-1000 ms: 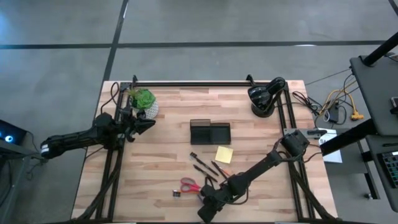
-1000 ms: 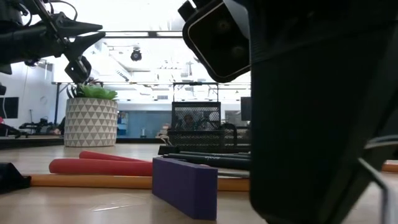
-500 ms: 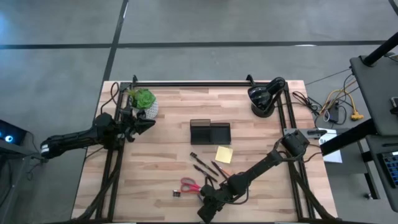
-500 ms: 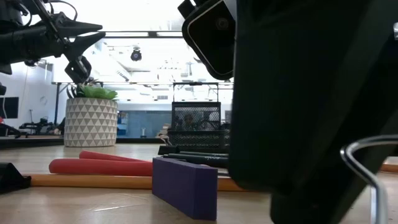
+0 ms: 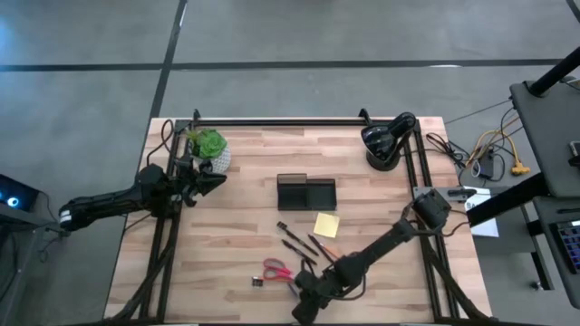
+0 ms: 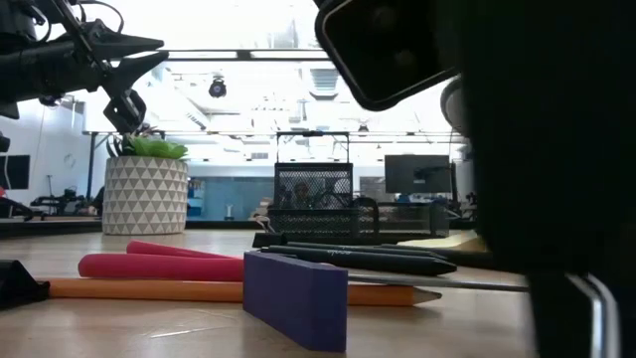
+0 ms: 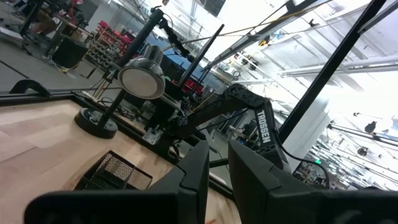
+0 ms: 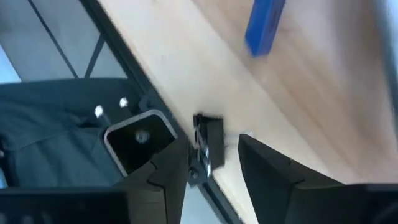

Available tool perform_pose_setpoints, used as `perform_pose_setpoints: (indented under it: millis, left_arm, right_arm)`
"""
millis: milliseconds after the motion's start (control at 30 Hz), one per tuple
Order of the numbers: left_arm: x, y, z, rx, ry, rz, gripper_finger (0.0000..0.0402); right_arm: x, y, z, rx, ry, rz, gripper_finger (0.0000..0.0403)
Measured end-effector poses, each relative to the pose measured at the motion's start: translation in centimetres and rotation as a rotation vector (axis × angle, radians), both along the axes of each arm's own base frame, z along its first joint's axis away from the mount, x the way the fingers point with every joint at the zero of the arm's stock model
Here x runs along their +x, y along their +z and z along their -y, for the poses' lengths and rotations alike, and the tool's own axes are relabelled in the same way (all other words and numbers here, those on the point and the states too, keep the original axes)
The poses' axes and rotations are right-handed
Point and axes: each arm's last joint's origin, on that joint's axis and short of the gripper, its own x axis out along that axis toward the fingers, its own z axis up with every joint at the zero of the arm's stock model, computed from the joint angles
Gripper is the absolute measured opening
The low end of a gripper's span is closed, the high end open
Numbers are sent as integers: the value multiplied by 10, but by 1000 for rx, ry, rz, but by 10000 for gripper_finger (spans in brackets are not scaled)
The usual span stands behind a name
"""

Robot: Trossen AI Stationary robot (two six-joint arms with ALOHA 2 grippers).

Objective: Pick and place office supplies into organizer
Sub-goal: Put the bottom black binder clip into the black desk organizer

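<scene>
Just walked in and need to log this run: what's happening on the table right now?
The right gripper is low at the near edge of the table, beside the red scissors, jaws apart and holding nothing. The pens, pencil and yellow sticky pad all lie loose on the wood; no supplies are visible in the organizer. The left gripper waits raised near the potted plant.

wooden table (image 5: 227, 244), scissors (image 5: 275, 269), pens (image 5: 295, 241), organizer (image 5: 306, 192)
</scene>
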Motion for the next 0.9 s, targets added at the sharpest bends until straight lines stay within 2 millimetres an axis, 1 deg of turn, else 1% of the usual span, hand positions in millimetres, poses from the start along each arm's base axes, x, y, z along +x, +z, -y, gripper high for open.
perform_pose_setpoints:
  millis: [167, 600, 900]
  left_arm:
    - [0, 0, 0, 0, 0, -3, 44]
    - [1, -1, 0, -1, 0, -8, 45]
    - [1, -1, 0, -2, 1, -12, 45]
  right_arm:
    - [-3, 0, -2, -2, 17, -17, 117]
    - [-2, 0, -1, -10, 32, -5, 75]
    - [-1, 0, 0, -12, 34, 1, 22]
